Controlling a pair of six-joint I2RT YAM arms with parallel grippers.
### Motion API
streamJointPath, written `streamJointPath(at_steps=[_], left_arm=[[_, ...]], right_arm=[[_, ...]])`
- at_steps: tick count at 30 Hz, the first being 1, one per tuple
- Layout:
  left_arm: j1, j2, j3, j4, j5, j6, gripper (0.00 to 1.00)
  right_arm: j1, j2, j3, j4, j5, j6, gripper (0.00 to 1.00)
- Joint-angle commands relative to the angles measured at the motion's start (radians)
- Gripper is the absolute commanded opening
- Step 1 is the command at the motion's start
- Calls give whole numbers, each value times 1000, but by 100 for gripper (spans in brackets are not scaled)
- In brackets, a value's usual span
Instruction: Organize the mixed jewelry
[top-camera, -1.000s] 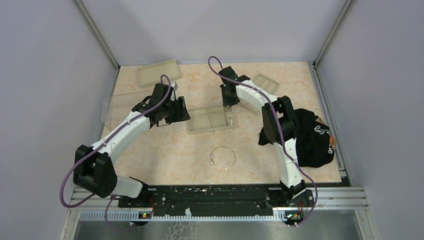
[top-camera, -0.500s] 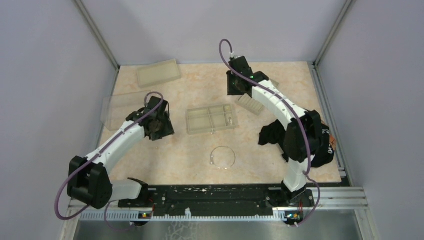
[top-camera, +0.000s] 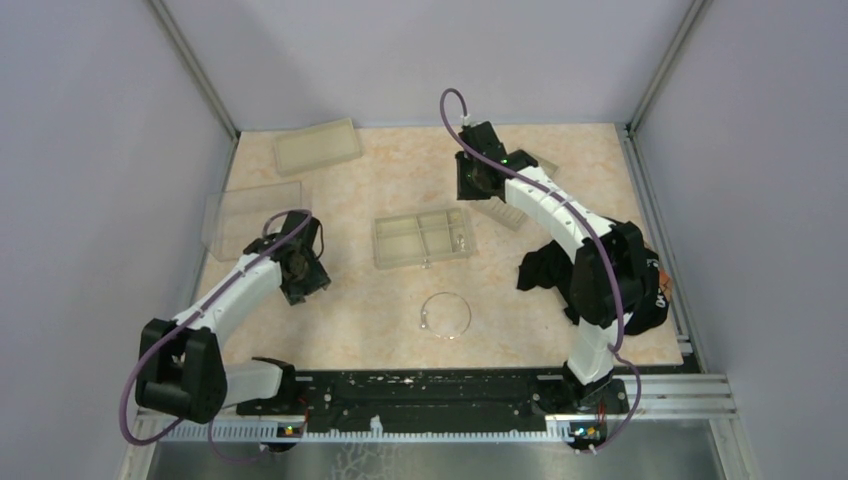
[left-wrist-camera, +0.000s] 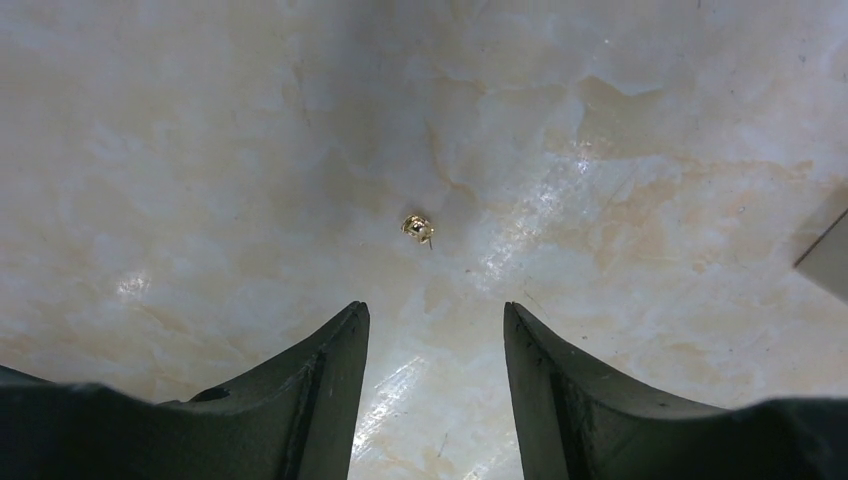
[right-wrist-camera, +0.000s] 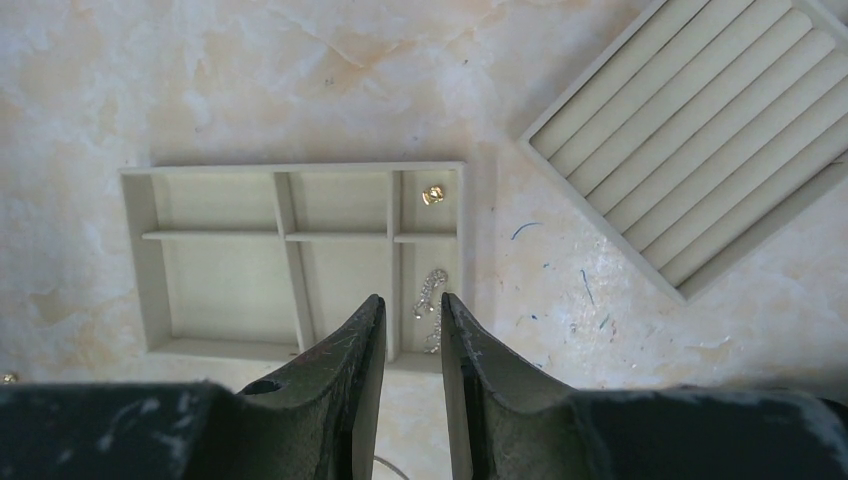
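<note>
Jewelry is spread out. The thin silver wire hoop (top-camera: 446, 316), a round ring with small beads or charms, lies flat on bare table toward the near edge, about mid-width. A tiny gold bit (left-wrist-camera: 417, 229), shiny and rounded, sits on bare table toward the left edge, just ahead of the left gripper (left-wrist-camera: 433, 312). Its jaws are moderately apart, with nothing between them and no contact with the bit.

The compartment tray (right-wrist-camera: 290, 168), beige, translucent and rectangular with thin dividers, is at the table's middle. One end cell holds a small gold stud (right-wrist-camera: 433, 194), and the cell next to it holds a silver chain piece (right-wrist-camera: 437, 285).

The right gripper (right-wrist-camera: 412, 300) hangs by this tray, jaws a narrow slit apart, holding nothing. The ridged tray (right-wrist-camera: 700, 140), beige with parallel grooves, sits angled just beside it toward the far right corner.

The table (top-camera: 380, 320) is glossy cream marble-look. A crumpled black cloth (top-camera: 620, 280) lies at the right edge. A flat beige tray (top-camera: 318, 145) and a clear flat tray (top-camera: 250, 215) are near the far left corner.
</note>
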Motion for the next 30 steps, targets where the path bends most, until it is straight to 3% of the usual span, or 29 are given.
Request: streamJointPath(at_steps=[1, 5, 19, 30], left_arm=[[31, -14, -33, -20, -4, -127, 59], [77, -10, -101, 83, 51, -131, 58], [99, 90, -106, 192, 46, -173, 51], [105, 154, -85, 266, 105, -127, 38]], right_arm=[[7, -3, 24, 23, -11, 6, 27], [8, 3, 21, 24, -24, 7, 27], [9, -6, 9, 16, -20, 9, 27], [9, 19, 48, -10, -34, 11, 27]])
